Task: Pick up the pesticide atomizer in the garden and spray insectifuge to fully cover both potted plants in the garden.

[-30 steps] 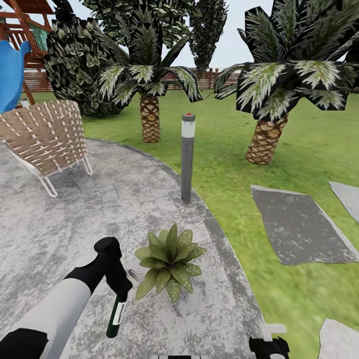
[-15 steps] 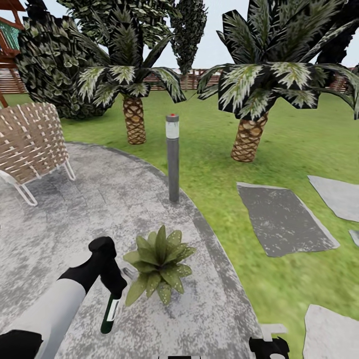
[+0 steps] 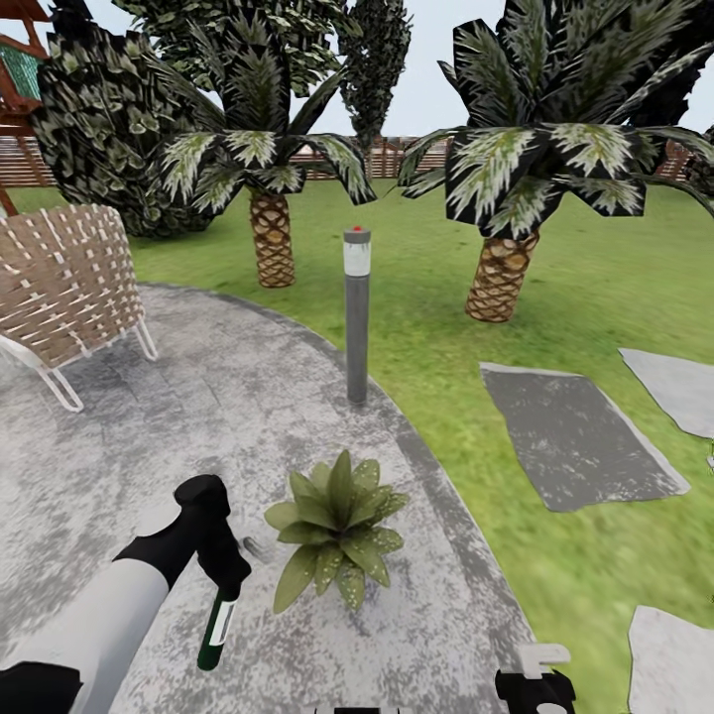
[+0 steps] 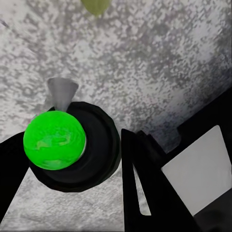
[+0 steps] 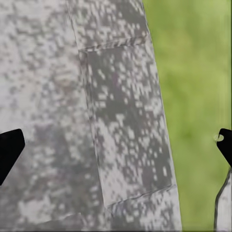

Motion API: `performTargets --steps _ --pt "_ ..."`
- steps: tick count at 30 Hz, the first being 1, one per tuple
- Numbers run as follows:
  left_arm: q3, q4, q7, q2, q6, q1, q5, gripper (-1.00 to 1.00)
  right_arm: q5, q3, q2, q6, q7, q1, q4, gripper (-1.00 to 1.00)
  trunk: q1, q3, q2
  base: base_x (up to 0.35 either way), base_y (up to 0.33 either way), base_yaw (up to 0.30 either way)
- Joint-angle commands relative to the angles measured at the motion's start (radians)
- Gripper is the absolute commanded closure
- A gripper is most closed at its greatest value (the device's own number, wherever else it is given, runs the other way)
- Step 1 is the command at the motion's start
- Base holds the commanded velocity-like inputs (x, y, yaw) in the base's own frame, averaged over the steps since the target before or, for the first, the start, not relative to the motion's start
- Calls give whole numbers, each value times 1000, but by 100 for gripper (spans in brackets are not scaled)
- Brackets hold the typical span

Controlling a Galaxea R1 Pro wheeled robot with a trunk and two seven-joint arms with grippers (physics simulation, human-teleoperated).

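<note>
Left gripper [image 3: 226, 585] clamped on the pesticide atomizer [image 3: 215, 632] over the grey gravel patio [image 3: 119, 436].

The bottle hangs nearly upright, base down and tipped slightly toward the robot, its long axis running out of the closed fingers; its green top [image 4: 54, 140] faces the wrist camera. Just beside it sits a potted plant [image 3: 338, 529] on the gravel. Beyond stand a grey post lamp [image 3: 356, 314], a woven chair [image 3: 61, 290], lawn [image 3: 585, 288], stepping stones [image 3: 575, 436], palms [image 3: 501, 188]. The right gripper [image 5: 116, 145] hangs spread wide, holding nothing.
</note>
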Motion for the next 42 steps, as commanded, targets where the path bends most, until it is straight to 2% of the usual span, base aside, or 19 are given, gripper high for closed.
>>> performTargets --steps 1,9,18,22,27,33,35,37,39,42 --pt "-4 -1 -8 3 10 6 -7 100 -10 8 0 -3 -2 -1 1 -100 0 -1 0 0 2 -215" --pt "-3 -3 -6 3 9 17 -7 100 -10 8 0 -3 -2 -1 1 -100 0 -1 0 -13 0 -279" --pt "-3 -1 -4 9 9 19 -7 100 -8 8 -1 -6 -3 -1 1 -100 0 -1 0 -298 80 -26" --pt "-2 -1 21 7 9 20 -7 100 -8 8 -1 -6 -3 -1 1 -100 0 -1 0 -292 155 0" --pt "-2 1 29 1 9 20 -6 100 -10 8 0 -5 -3 -1 1 -100 0 -1 0 -63 120 -4" --pt "-1 10 35 8 9 23 -6 100 -10 8 -1 -5 -2 -1 1 -100 0 -1 0 -3 6 -230" --pt "14 10 48 9 8 49 -6 100 -10 8 -1 -5 -3 -1 1 -100 0 -1 0 0 0 -214" --pt "75 6 113 9 6 77 -5 100 -10 8 0 -5 -2 -1 1 -100 0 -1 0 0 0 -50" --pt "112 9 131 9 -15 82 -4 100 -10 8 0 -5 -2 -1 1 -100 0 -1 0 0 0 -15" --pt "209 13 150 9 -147 85 -5 100 -10 8 0 -6 -2 -1 1 -100 0 -1 0 0 0 -4"
